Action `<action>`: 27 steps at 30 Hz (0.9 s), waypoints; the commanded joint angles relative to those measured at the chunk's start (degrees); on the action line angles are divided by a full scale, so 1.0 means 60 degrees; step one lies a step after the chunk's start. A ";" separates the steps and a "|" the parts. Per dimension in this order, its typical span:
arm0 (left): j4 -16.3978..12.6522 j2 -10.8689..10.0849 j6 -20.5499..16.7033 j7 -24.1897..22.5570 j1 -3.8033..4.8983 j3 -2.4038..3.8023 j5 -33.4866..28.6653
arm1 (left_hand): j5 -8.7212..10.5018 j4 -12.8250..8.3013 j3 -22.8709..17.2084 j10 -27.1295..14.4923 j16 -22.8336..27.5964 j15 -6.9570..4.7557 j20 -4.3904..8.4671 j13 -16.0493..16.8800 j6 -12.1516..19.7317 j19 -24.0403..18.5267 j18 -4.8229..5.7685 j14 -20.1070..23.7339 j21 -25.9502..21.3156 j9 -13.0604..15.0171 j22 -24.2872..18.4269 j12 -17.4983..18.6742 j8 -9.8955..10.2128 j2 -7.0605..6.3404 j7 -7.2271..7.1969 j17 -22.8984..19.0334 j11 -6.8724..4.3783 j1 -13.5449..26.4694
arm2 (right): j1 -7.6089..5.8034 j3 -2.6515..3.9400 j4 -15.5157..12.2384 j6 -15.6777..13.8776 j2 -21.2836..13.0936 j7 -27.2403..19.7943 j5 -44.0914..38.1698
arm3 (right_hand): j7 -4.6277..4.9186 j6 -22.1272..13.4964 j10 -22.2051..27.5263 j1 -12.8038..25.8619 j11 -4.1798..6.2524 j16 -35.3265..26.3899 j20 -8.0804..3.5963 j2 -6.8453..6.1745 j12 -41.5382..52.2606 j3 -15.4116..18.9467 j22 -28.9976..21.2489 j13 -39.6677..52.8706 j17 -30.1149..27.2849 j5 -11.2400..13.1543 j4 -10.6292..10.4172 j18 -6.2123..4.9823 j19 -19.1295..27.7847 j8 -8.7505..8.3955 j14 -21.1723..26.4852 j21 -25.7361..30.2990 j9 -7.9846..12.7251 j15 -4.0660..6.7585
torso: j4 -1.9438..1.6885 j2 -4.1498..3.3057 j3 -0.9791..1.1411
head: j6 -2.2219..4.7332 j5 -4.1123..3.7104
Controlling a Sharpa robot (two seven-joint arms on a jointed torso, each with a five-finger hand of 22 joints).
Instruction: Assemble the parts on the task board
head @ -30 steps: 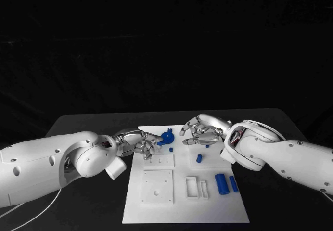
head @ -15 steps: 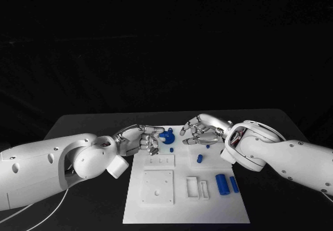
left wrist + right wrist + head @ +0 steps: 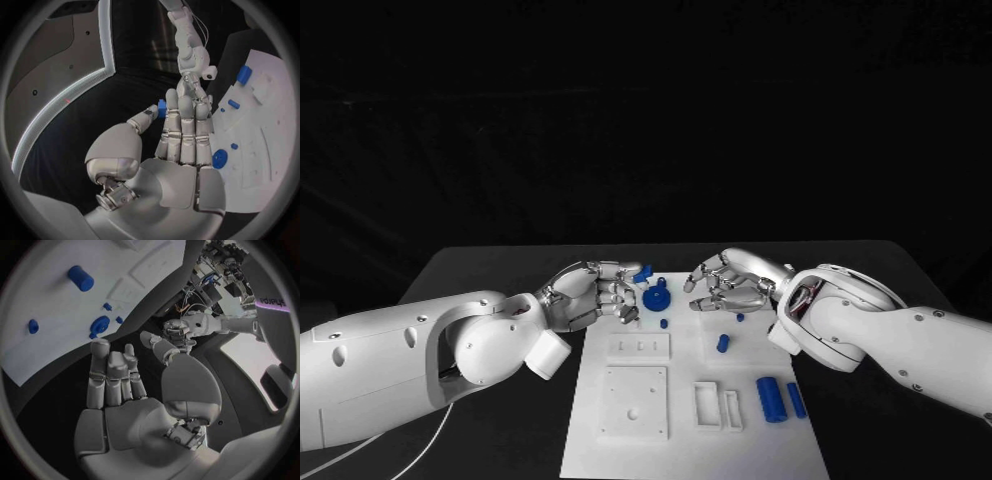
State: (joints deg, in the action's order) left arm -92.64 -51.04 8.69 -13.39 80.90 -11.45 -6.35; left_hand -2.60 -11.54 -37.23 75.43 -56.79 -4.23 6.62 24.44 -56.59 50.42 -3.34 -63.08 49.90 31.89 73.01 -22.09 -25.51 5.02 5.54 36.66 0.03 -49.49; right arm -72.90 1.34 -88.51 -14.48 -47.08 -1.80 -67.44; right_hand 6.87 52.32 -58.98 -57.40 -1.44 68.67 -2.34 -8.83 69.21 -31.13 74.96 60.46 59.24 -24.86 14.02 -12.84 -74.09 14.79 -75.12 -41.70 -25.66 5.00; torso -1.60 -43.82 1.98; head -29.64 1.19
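The white task board lies in the middle of the table. My left hand hovers over the board's far left corner and pinches a small blue part between thumb and a finger; the same small blue part shows at its fingertips from the head. Just right of it a round blue part stands in the board. My right hand hangs over the far right of the board, fingers apart, holding nothing. Small blue pegs stand near it. Two blue cylinders lie at the right edge.
White rectangular blocks and recesses take up the board's near half. The black table runs around the board on both sides. My left hand shows in the right wrist view, and my right hand in the left wrist view.
The whole head picture has shifted, so the camera moved. My left hand's fingers have come up off the board near the round blue part. My right hand has stayed still.
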 commanded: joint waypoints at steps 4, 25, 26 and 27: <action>-0.0047 -0.0017 0.0635 -0.0295 -0.0017 0.0004 -0.0352 | -0.0035 -0.0062 0.0100 -0.0173 -0.0174 -0.0007 0.0528 0.0230 0.0172 -0.0160 0.0106 0.0120 0.0058 0.0624 -0.0021 -0.0326 -0.0269 0.0287 -0.0041 0.0021 -0.0017 -0.0013 | 0.0005 0.0004 0.0000 -0.0066 0.0005 -0.0137 0.0086 | 0.0222 -0.0219 0.0014 0.0017 -0.0039 -0.0058 -0.0019 0.0108 -0.0044 0.0051 0.0109 -0.0014 -0.0010 -0.0069 0.0012 -0.0359 0.0002 -0.0036 0.0006 0.0040 0.0012 -0.0054 | 0.0007 -0.0003 0.0008 | 0.0105 0.0084; 0.0012 -0.0031 0.1087 -0.0217 -0.0025 0.0005 -0.0255 | -0.0034 -0.0174 0.0094 -0.0488 -0.0654 -0.0112 0.0614 0.0780 0.0416 -0.0228 0.0100 0.0186 0.0363 0.2393 -0.0077 -0.1203 -0.0596 0.0481 -0.0133 0.0110 -0.0123 0.0249 | 0.0005 0.0004 -0.0141 -0.0484 -0.0006 -0.0444 0.0191 | 0.0221 -0.0225 0.0012 -0.0032 -0.0038 -0.0066 -0.0024 0.0137 -0.0040 0.0051 0.0114 -0.0030 -0.0008 -0.0209 0.0055 -0.0359 -0.0001 -0.0034 0.0003 0.0051 0.0019 -0.0053 | 0.0003 -0.0002 0.0011 | 0.0030 0.0035; 0.0019 -0.0031 0.1083 -0.0215 -0.0025 0.0005 -0.0253 | -0.0034 -0.0175 0.0092 -0.0492 -0.0656 -0.0113 0.0615 0.0782 0.0417 -0.0229 0.0100 0.0188 0.0366 0.2405 -0.0078 -0.1208 -0.0593 0.0480 -0.0133 0.0110 -0.0124 0.0251 | 0.0005 0.0004 -0.0171 -0.0612 -0.0004 -0.0559 0.0221 | 0.0221 -0.0225 0.0011 -0.0043 -0.0038 -0.0066 -0.0025 0.0148 -0.0038 0.0050 0.0115 -0.0032 -0.0008 -0.0223 0.0066 -0.0359 -0.0001 -0.0033 0.0002 0.0051 0.0020 -0.0053 | 0.0001 -0.0003 0.0010 | 0.0029 0.0037; 0.0025 -0.0031 0.1083 -0.0212 -0.0025 0.0005 -0.0243 | -0.0034 -0.0176 0.0091 -0.0495 -0.0658 -0.0113 0.0615 0.0784 0.0418 -0.0231 0.0100 0.0189 0.0367 0.2416 -0.0079 -0.1212 -0.0591 0.0481 -0.0133 0.0109 -0.0124 0.0253 | 0.0005 0.0004 -0.0201 -0.0729 -0.0004 -0.0661 0.0248 | 0.0221 -0.0223 0.0010 -0.0053 -0.0038 -0.0066 -0.0026 0.0157 -0.0037 0.0050 0.0116 -0.0033 -0.0007 -0.0234 0.0077 -0.0359 -0.0001 -0.0031 0.0002 0.0052 0.0020 -0.0053 | 0.0001 -0.0003 0.0011 | 0.0028 0.0040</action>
State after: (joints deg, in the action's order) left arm -92.48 -51.26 13.75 -14.04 80.76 -11.45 -7.63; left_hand -2.60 -12.22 -36.58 72.85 -60.57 -4.65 6.35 29.09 -54.03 49.33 -3.33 -62.06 51.90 46.38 72.62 -29.01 -29.01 7.21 5.03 37.25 -0.74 -48.04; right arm -72.89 1.34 -89.44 -16.19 -47.12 -3.09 -66.69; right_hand 6.96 52.03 -58.98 -57.78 -1.44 68.45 -2.23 -8.45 69.21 -30.94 74.96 60.33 59.24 -25.97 14.21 -12.85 -74.00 14.79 -75.03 -41.69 -25.62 4.91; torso -1.59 -43.85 2.06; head -29.48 1.41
